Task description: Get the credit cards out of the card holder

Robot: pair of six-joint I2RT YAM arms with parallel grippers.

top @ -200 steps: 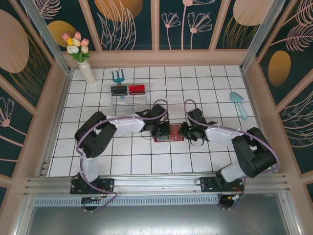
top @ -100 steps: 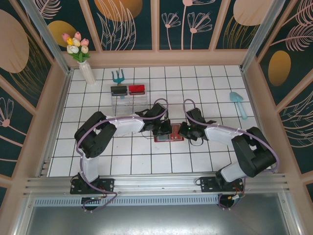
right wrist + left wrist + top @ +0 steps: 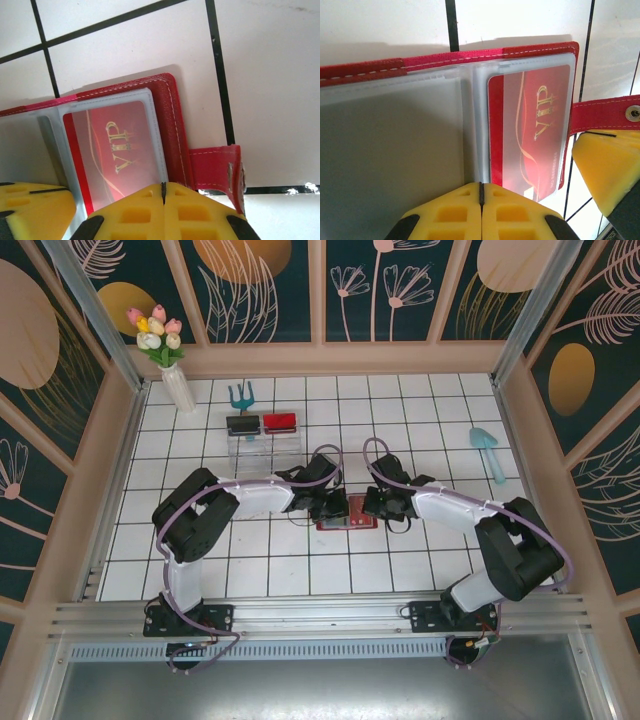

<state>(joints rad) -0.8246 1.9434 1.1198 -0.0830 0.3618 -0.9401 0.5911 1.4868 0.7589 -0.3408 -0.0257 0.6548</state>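
The red card holder [image 3: 348, 523] lies open on the white tiles between my two grippers. In the left wrist view its clear pockets [image 3: 395, 135] face up, and a red credit card with gold "VIP" lettering [image 3: 532, 125] sits inside the right pocket. My left gripper [image 3: 481, 186] is shut, its tips at the fold between the pockets. The holder's red tab [image 3: 607, 111] sticks out to the right. In the right wrist view my right gripper [image 3: 163, 186] is shut at the near edge of the card's [image 3: 115, 147] pocket, beside the tab [image 3: 215, 167]. From above, the left gripper [image 3: 338, 508] and the right gripper [image 3: 372, 506] flank the holder.
A clear plastic stand [image 3: 263, 445] carrying a black tray and a red tray stands behind the holder. A vase of tulips [image 3: 178, 385] and a teal hand rake [image 3: 240, 395] are at the back left. A light blue trowel [image 3: 487, 452] lies at the right.
The right arm's wrist has shifted a little up and to the left, closer to the holder. The left arm has hardly moved, and both grippers stay shut.
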